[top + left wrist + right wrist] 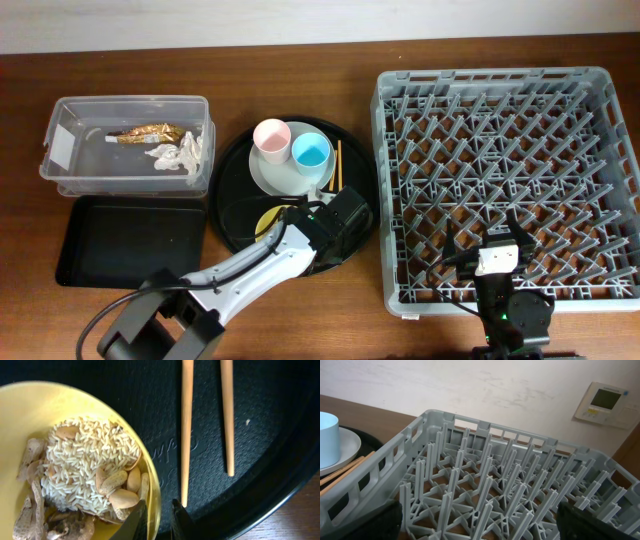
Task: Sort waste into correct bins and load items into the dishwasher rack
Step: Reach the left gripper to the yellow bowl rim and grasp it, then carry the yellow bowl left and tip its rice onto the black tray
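The left gripper (156, 522), at the wrist view's bottom edge, straddles the rim of the yellow bowl (30, 415). The step looks like emptying its food scraps (85, 470). That calls for a level lift, then tipping over the black tray (130, 240), lower left overhead. The right gripper (485, 238) hangs spread open above the dishwasher rack (505, 85).

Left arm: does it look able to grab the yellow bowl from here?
Likely yes: the left gripper straddles the rim of the yellow bowl, one finger inside, one outside, with nothing between. The chopsticks lie clear beside it. Whether it is pinching the rim, I cannot tell.
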